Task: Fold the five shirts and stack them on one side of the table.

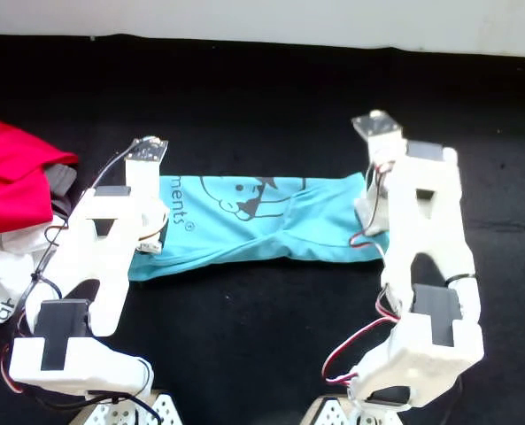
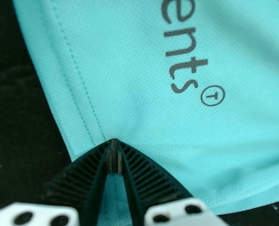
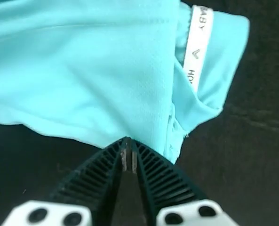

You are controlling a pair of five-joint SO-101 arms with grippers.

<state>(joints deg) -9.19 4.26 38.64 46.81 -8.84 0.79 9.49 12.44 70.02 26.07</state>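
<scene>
Black surface (image 1: 262,336), pale wall (image 1: 333,16) along the top; teal shirt (image 1: 262,221) at centre, each end pinched in closed left gripper (image 2: 114,157) and right gripper (image 3: 128,157); red shirt (image 1: 10,173) at left

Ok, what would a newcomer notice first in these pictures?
A teal shirt lies stretched across the middle of the black table. The left end effector and right end effector are each shut on one end of it. A red shirt tops a pile beside the left arm.

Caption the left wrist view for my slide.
Left end effector shut on the teal shirt at its hem, over the black table.
</scene>
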